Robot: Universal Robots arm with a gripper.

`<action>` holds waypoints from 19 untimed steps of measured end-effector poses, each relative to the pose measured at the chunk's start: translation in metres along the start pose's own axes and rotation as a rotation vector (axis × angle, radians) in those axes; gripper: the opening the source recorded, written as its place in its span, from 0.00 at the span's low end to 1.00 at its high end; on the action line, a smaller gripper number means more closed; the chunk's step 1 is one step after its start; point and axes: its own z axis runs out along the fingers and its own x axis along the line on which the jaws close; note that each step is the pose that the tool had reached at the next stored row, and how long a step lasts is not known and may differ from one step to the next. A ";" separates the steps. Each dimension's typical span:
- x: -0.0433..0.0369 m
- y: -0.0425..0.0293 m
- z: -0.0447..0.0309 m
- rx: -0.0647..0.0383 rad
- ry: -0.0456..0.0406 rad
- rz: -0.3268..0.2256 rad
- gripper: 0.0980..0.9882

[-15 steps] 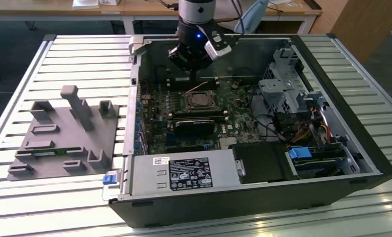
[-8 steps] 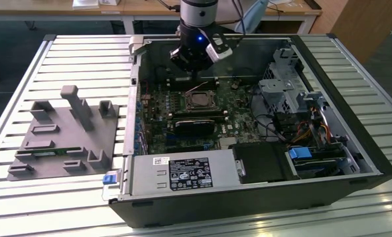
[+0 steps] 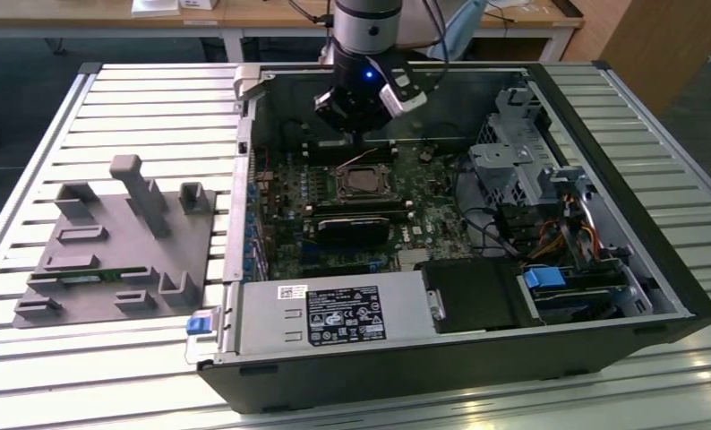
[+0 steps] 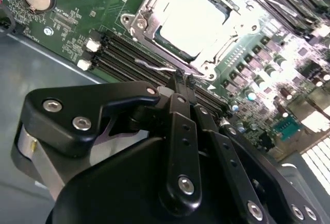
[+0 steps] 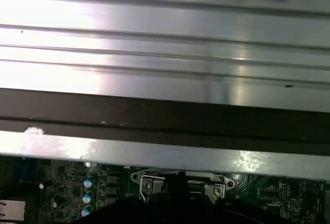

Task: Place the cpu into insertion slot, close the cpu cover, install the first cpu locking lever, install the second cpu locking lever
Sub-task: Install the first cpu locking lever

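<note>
The cpu (image 4: 193,20) sits in the insertion slot (image 3: 364,183), pale top showing, with the silver cpu cover (image 4: 154,2) framing it flat all around. The end effector (image 4: 182,82) has its tips pressed together, right at a thin wire lever (image 4: 154,65) by the socket's edge, over the black memory slots (image 4: 124,54). In the exterior view, the arm hangs over the socket from 12 o'clock, inside the open pc case (image 3: 642,269) on the slatted tabletop (image 3: 152,90). A grey fixture block (image 3: 116,246) sits at 9 o'clock.
</note>
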 end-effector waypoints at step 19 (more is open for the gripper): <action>-0.0134 0.0063 0.0127 0.000 0.0095 0.001 0.01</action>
